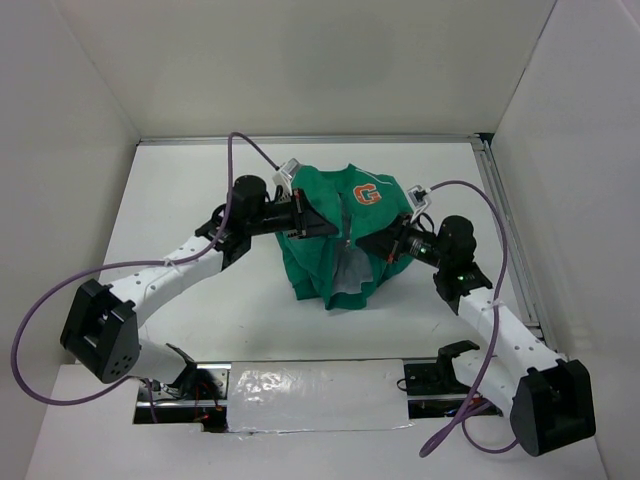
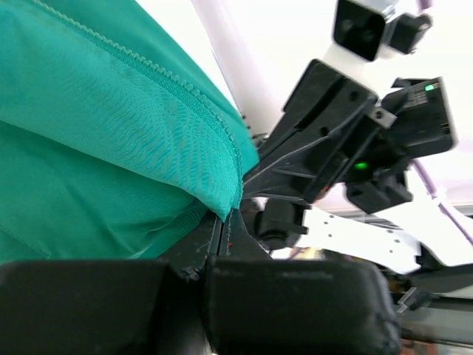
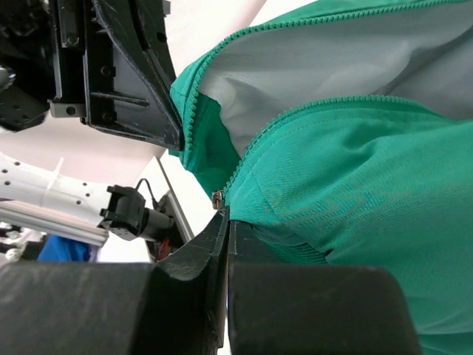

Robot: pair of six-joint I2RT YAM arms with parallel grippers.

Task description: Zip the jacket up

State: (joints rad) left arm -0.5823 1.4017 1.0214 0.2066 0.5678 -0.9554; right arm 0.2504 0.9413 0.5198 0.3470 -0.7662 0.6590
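**A:** Where is the jacket (image 1: pixel 345 235)?

**B:** It is near the middle of the white table (image 1: pixel 200 190), bunched up and lifted between the two arms. There is one jacket, green, with one orange G patch (image 1: pixel 368 194) on the chest.

**A:** Is the front closed?

**B:** No. The two edges part and the pale lining (image 3: pixel 332 66) shows between them. Both edges carry green zip teeth (image 2: pixel 185 85), and a small metal slider (image 3: pixel 217 197) sits on one of them (it is tiny, so I can't tell more).

**A:** And the grippers?

**B:** There are two, one on each side. The left gripper (image 2: pixel 230 222) has its fingers pressed together on a fold of the green fabric at the toothed edge. The right gripper (image 3: pixel 225 222) is pinching the jacket just below the slider, its fingers tight together.
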